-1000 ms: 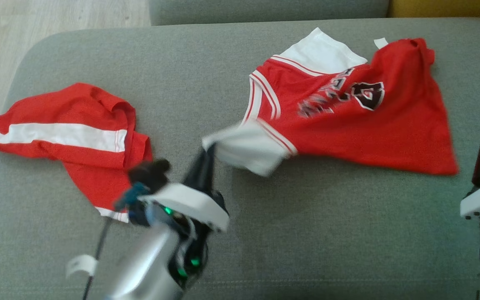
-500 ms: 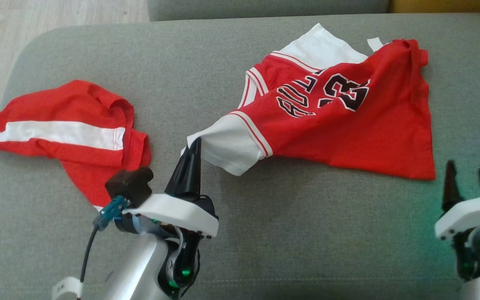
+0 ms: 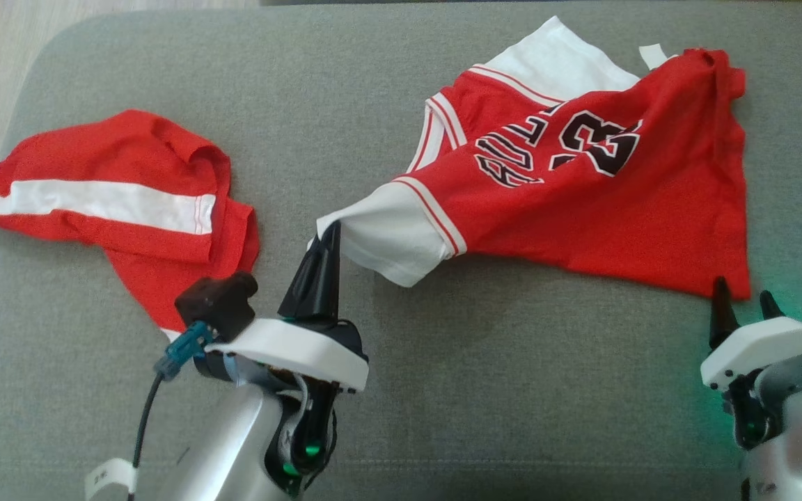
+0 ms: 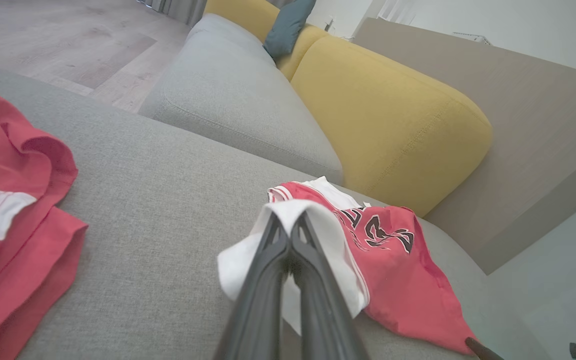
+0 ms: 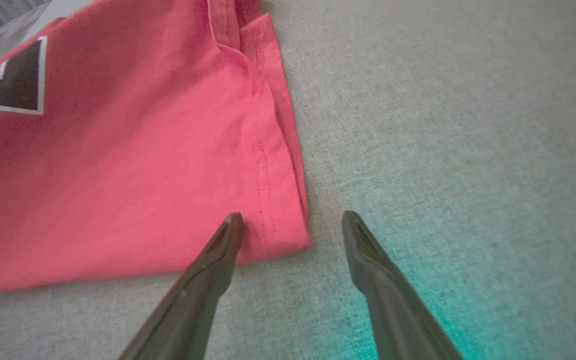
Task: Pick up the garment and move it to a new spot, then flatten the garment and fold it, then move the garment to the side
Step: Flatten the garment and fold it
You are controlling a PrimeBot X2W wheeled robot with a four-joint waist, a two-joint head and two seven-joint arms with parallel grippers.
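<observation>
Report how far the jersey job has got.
Done: the left gripper is shut on the white sleeve of the jersey.
In hand: the right gripper, open, has the hem corner between its fingers, not yet closed.
Left: the jersey lies rumpled on the grey cushion, so moving, flattening, folding and setting aside all remain.

Shorts [image 3: 115, 209] left on cushion [image 3: 512, 390]; jersey [image 3: 617, 209] right; left gripper [image 3: 333, 227] between; right gripper [image 3: 742, 291] at jersey's near corner.
</observation>
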